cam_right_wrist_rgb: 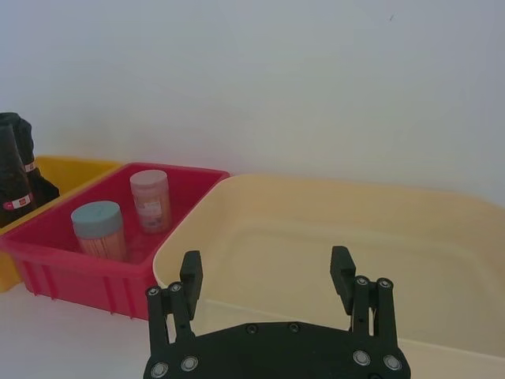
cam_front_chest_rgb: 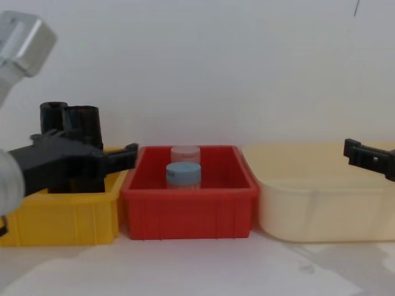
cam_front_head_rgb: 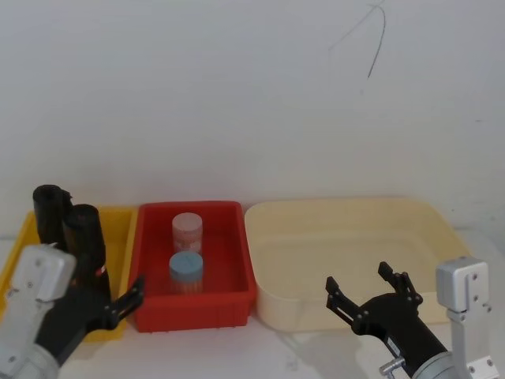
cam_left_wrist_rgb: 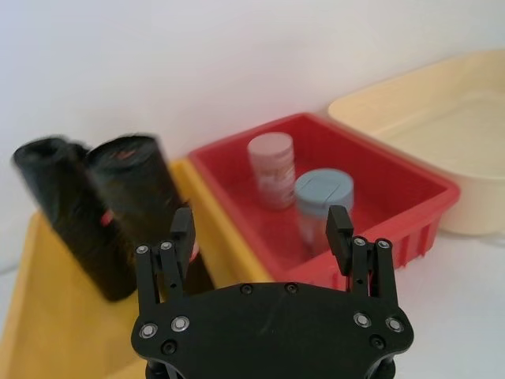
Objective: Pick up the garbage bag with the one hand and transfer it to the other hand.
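The garbage bag (cam_front_head_rgb: 85, 237) is standing upright in the yellow bin (cam_front_chest_rgb: 74, 216) at the left end of the table (cam_front_chest_rgb: 197, 265), its long axis running vertically and its open top end facing up. A small red sticker (cam_front_head_rgb: 101, 271) is showing low on its side. A second black roll (cam_front_head_rgb: 49, 209) is standing just beside it, to the left and a little farther back; whether the two are touching is hard to tell. In the chest view the bin's near wall and the left arm are hiding the lower part of both rolls, and in the head view the left arm is covering the bag's base.

The left gripper (cam_left_wrist_rgb: 260, 229) is hovering just near and right of the bag, its fingers (cam_front_head_rgb: 130, 296) spreading wide and holding nothing. In the left wrist view one finger is overlapping the bag's lower part, but contact cannot be made out; the other is lying toward the red bin (cam_front_head_rgb: 197, 316).

That bin, just right of the yellow one, is holding a pink-lidded jar (cam_front_head_rgb: 187, 229) and a blue-lidded jar (cam_front_head_rgb: 186, 272), the blue one nearer. Farther right a cream tub (cam_front_head_rgb: 355, 237) is sitting, and the right gripper (cam_front_head_rgb: 359, 280) is hanging at its near rim, fingers wide apart and gripping nothing, its arm being cut off by the frame edge.
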